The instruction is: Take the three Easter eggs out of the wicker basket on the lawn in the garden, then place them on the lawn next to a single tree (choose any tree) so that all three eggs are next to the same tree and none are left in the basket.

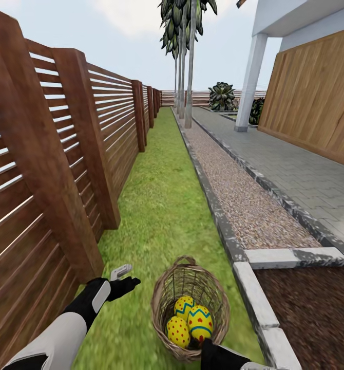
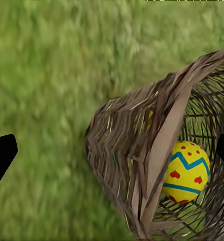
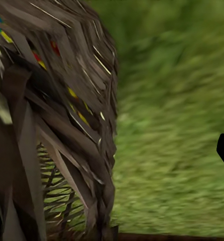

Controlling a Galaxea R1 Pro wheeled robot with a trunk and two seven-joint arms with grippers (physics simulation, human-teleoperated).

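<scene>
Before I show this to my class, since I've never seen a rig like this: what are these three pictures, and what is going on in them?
It is a simulated two-armed robot on a garden lawn. The large picture comes from its head camera, looking down over both arms. The other two come from cameras at each wrist, looking along the fingers. A wicker basket is held above the grass with three Easter eggs inside, yellow with red dots and zigzag bands. The left gripper hovers open beside the basket, holding nothing. The right arm holds the basket by its close rim; its fingers are hard to make out. A wooden fence lines the lawn, and tall trees stand far ahead.
</scene>
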